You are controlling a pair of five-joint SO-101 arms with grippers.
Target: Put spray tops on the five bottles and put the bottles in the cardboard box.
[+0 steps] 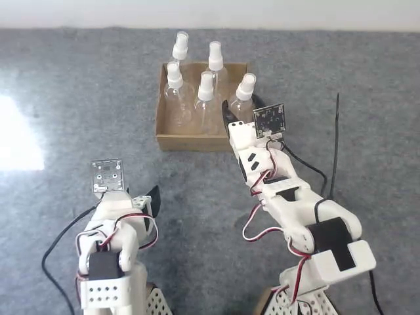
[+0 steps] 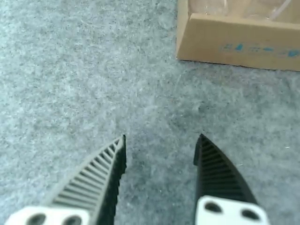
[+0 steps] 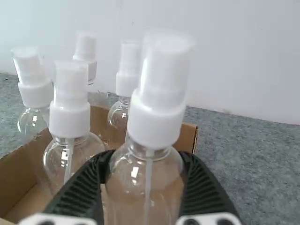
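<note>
Patience pays here. At eight o'clock our left tool (image 2: 160,139) hovers over the counter (image 1: 72,98), jaws apart. At one o'clock our right tool (image 1: 234,118) is clamped on the fifth bottle (image 1: 244,92), by the cardboard box (image 1: 197,142)'s three-o'clock wall. We should lower it upright, clear of the neighbouring bottles (image 1: 207,88), before letting go.

Bare desk (image 2: 70,70) lies open ahead of the left hand (image 2: 162,138); the box (image 2: 234,42) wall stands farther, rightward. Four bottles (image 3: 70,140) crowd just beyond the right hand (image 3: 144,161) and its held bottle (image 3: 157,93).
</note>
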